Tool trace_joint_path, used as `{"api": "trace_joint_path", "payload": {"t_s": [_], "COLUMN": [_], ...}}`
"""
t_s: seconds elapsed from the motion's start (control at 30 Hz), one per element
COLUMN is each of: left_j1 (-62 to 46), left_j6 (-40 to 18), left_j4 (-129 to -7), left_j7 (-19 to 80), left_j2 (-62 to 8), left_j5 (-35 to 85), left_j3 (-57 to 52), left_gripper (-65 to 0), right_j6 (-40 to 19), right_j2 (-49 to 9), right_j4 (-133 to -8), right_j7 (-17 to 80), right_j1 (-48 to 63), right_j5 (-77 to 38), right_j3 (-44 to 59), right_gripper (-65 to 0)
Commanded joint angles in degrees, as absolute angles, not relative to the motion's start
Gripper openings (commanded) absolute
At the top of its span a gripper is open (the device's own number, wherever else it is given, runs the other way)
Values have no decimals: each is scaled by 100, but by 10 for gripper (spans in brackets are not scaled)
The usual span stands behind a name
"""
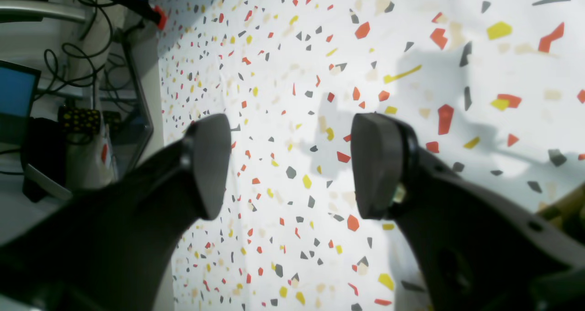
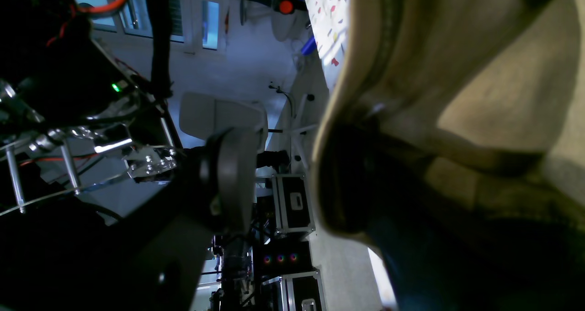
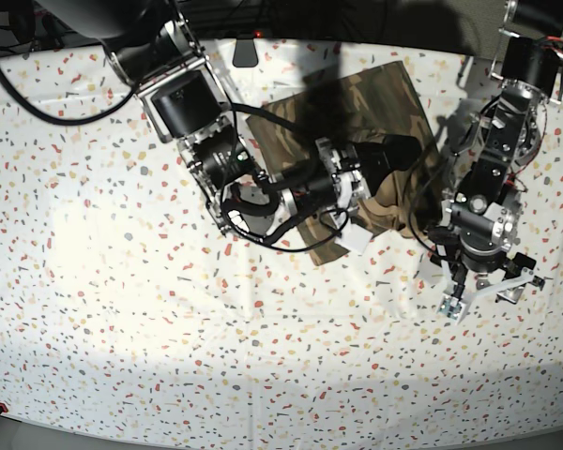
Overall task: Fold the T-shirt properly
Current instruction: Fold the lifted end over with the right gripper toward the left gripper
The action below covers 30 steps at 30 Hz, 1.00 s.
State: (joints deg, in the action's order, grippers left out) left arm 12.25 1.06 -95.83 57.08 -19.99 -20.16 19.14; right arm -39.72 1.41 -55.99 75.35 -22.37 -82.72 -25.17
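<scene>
Nearest me, the left gripper [image 1: 290, 165] hangs over the speckled tablecloth [image 3: 122, 309] with its jaws spread wide, nothing between them. Past it, the right gripper [image 3: 405, 165] reaches across the T-shirt [image 3: 375, 98] — camouflage cloth drapes over one finger [image 2: 361, 174], the other finger stands apart, though whether it is gripping I cannot tell. The shirt lies bunched mid-table toward the far edge.
</scene>
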Motion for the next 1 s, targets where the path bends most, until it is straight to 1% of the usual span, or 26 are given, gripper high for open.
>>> {"api": "trace_joint_path", "payload": {"t_s": [0.0, 0.07, 0.2, 0.3, 0.5, 0.63, 0.7, 0.8, 0.97], "left_j1": [1385, 1444, 1678, 1837, 1903, 1905, 1905, 1903, 1903], "left_j6": [148, 150, 154, 156, 152, 152, 152, 152, 152], "left_j4": [-9677, -9677, -9677, -9677, -9677, -9677, -9677, -9677, -9677], "left_j7": [5540, 5441, 5398, 5402, 5415, 5406, 5398, 5426, 5441], "left_j2": [-2038, -2038, -2119, -2182, -2193, -2196, -2196, -2196, -2196], "left_j5": [-2250, -2460, -2547, -2473, -2222, -2226, -2226, -2226, -2224], "left_j3": [1881, 1881, 1881, 1881, 1881, 1881, 1881, 1881, 1881], "left_gripper": [-249, -249, -249, -249, -249, -249, -249, -249, -249], "right_j6": [-4000, -4000, -4000, -4000, -4000, -4000, -4000, -4000, -4000], "right_j2": [209, 207, 207, 204, 204, 207, 207, 204, 207], "right_j4": [-5699, -5701, -5850, -6235, -7096, -7308, -7332, -7332, -7334], "right_j7": [7524, 7526, 7526, 7526, 7524, 7524, 7522, 7520, 7518], "right_j1": [-2381, -2383, -2414, -2414, -2412, -2412, -2412, -2412, -2412], "right_j5": [-8500, -8497, -7693, -7365, -7557, -8062, -8097, -7797, -7126], "right_j3": [-2512, -2515, -2558, -2694, -3186, -3706, -3905, -3972, -3723], "right_gripper": [-357, -358, -358, -358, -359, -359, -359, -359, -359]}}
